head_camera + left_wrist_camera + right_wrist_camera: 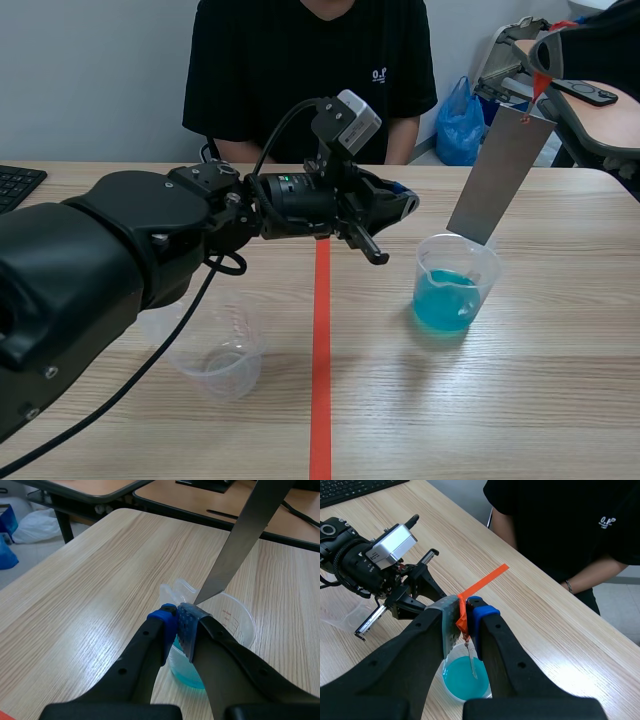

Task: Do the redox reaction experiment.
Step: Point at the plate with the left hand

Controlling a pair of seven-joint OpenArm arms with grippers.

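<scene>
The left arm (120, 250) enters from the left, extends level above the table (520, 400) and crosses the orange-red tape line (320, 380). The left gripper (398, 205) points toward the beaker (455, 285). Its two fingers are pressed together with nothing between them. In the scene view it sits just beside and above the beaker's rim, with no visible contact. In the left wrist view its fingertips lie over the near rim, beside the spout. The right arm (600, 40) is raised at the far right, and the right gripper (465, 615) points nearly level. Its fingers are clamped on the orange tape tab (540, 85) at the top of the metal strip (500, 180). The strip hangs tilted below this gripper and slopes down toward the left arm. Its lower end is at the beaker's mouth, on the far side. The end does not touch the blue liquid (445, 300). The beaker stands upright, to the right of the tape line, directly below the right gripper, and is about one third full. A clear plastic cup (222, 350) stands upright to the left of the tape line, under the left arm and well apart from the beaker. A person (310, 70) in a black shirt sits across the table. A keyboard (15, 185) lies at the table's left edge, and a blue bag (460, 120) is behind the table.
</scene>
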